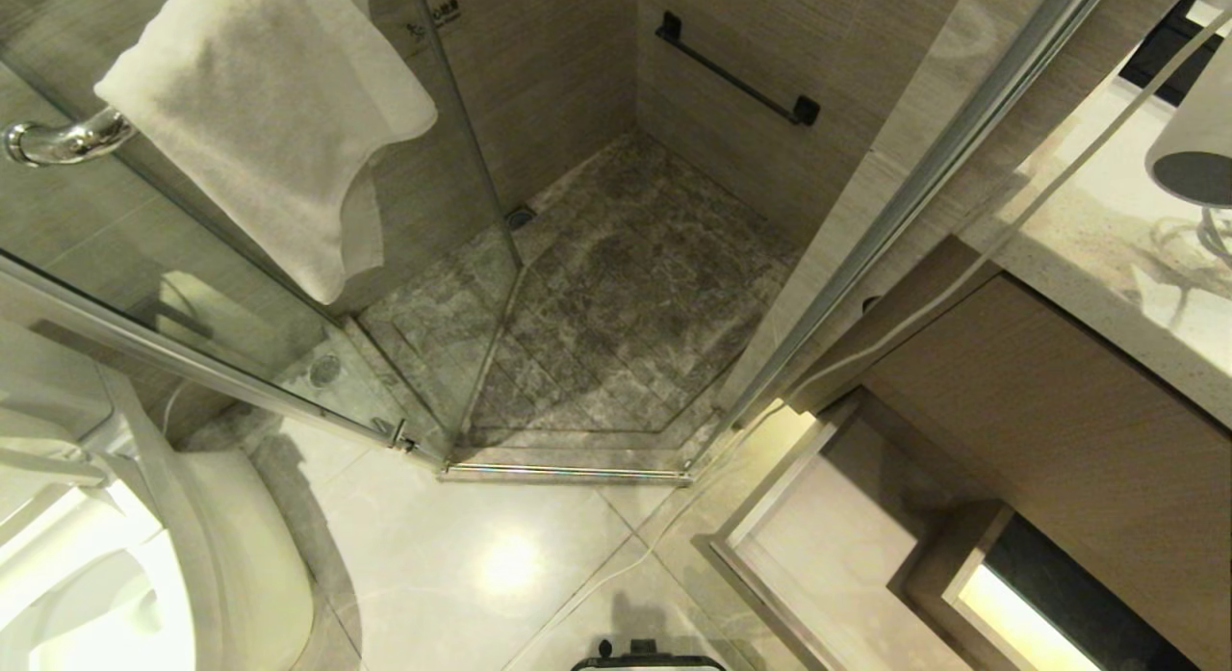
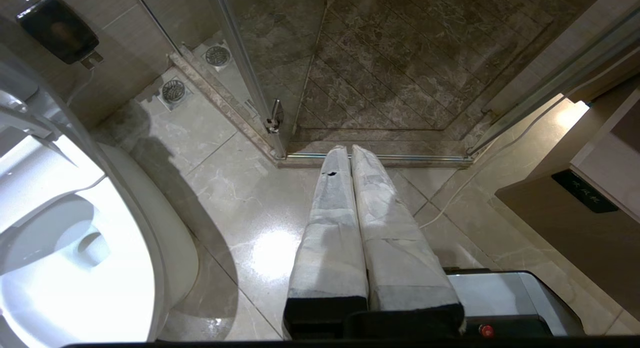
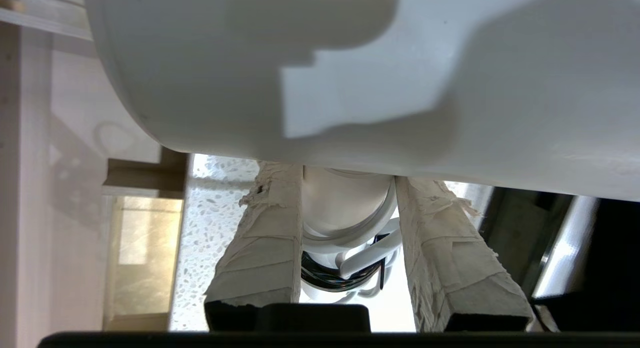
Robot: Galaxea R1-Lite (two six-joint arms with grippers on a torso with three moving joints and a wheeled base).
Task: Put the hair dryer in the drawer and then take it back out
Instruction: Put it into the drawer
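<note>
In the right wrist view my right gripper point(image 3: 347, 174) is shut on the straight white handle point(image 3: 345, 203) of the hair dryer, whose fat white barrel point(image 3: 350, 63) fills the view above the fingers. In the head view the hair dryer point(image 1: 1198, 122) hangs over the speckled counter at the far right edge with its round dark grey end point(image 1: 1193, 177) facing down; the gripper itself is outside that view. Below the counter the drawer point(image 1: 770, 503) stands pulled out, its pale inside showing. Its wood-grain front point(image 2: 575, 233) carries a dark label plate point(image 2: 585, 190). My left gripper point(image 2: 347, 151) is shut and empty above the floor.
The speckled counter point(image 1: 1088, 257) runs along the right, with a taller wood-grain panel point(image 1: 1059, 430) under it. A white cord point(image 1: 962, 276) trails from the counter to the floor. A toilet point(image 1: 115, 555) stands at the left; the glass shower enclosure point(image 1: 577, 296) with a hung towel point(image 1: 279, 113) lies ahead.
</note>
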